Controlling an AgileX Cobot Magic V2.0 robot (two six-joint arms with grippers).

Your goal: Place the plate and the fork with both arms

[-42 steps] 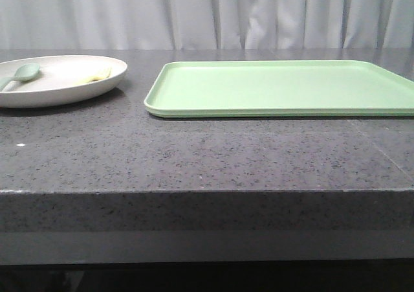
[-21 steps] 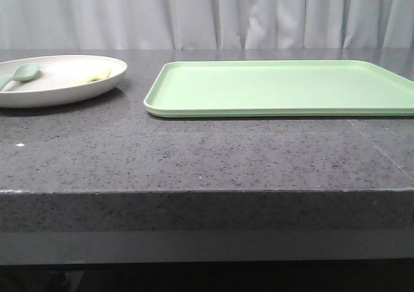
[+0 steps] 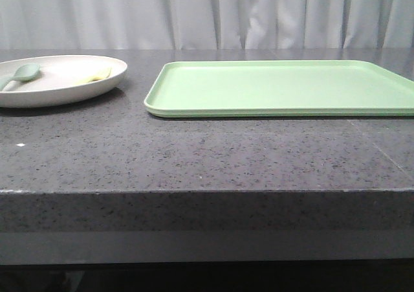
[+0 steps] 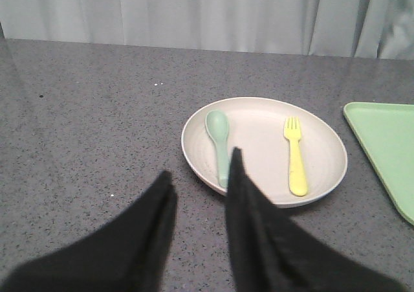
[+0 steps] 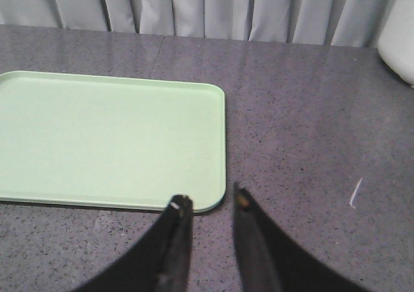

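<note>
On the grey surface (image 3: 194,156), the plate (image 3: 58,91) is seen at the left, with the spoon (image 4: 218,136) and the fork (image 4: 295,159) laid apart in it. The green tray (image 3: 284,88) is set to its right. Both grippers' fingers (image 4: 162,201) (image 5: 178,217) are held slightly spread, with nothing pinched.

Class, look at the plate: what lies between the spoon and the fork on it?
Nothing. In the left wrist view, the spoon and the fork lie apart on the plate, with only bare plate surface between them.
</note>
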